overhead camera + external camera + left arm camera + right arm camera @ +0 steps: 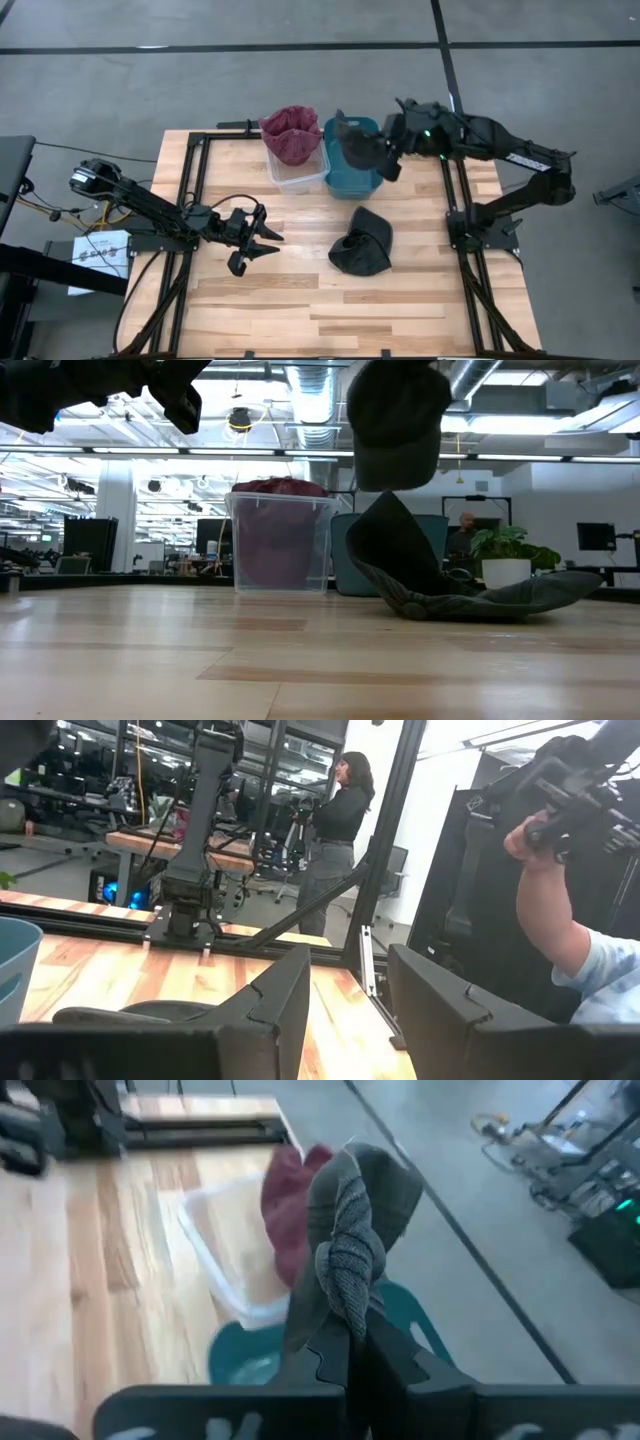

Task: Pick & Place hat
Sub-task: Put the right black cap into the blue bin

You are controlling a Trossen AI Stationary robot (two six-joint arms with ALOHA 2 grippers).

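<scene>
From where I stand, the right gripper (392, 160) is up in the air over the teal bin (352, 172), its fingers (340, 1348) pinching a dark grey hat (358, 143) that dangles clear of the surface (400, 300). In the right wrist view the hat (352, 1250) is bunched into a knitted fold right at the fingertips, with the teal bin (255, 1355) below it. From table height the hanging hat (396, 422) shows high above everything else, not touching anything under it.

Just beside the teal bin, touching it or very nearly, is a clear plastic bin (296, 170) with a dark red hat (290, 133) heaped in it, rising above the rim. A second dark hat (362, 243) lies crumpled on the wooden surface in front of the teal bin, well apart from both arms; from the low view it (440, 585) sprawls flat with one part sticking up.

The left gripper (262, 243) waits well above the surface on the left side, its fingers (278, 1005) spread apart with nothing between them, pointing toward the hat on the wood.

Beyond the table a person (340, 835) stands in the room, and another person's hand (545, 835) shows close by at the side
</scene>
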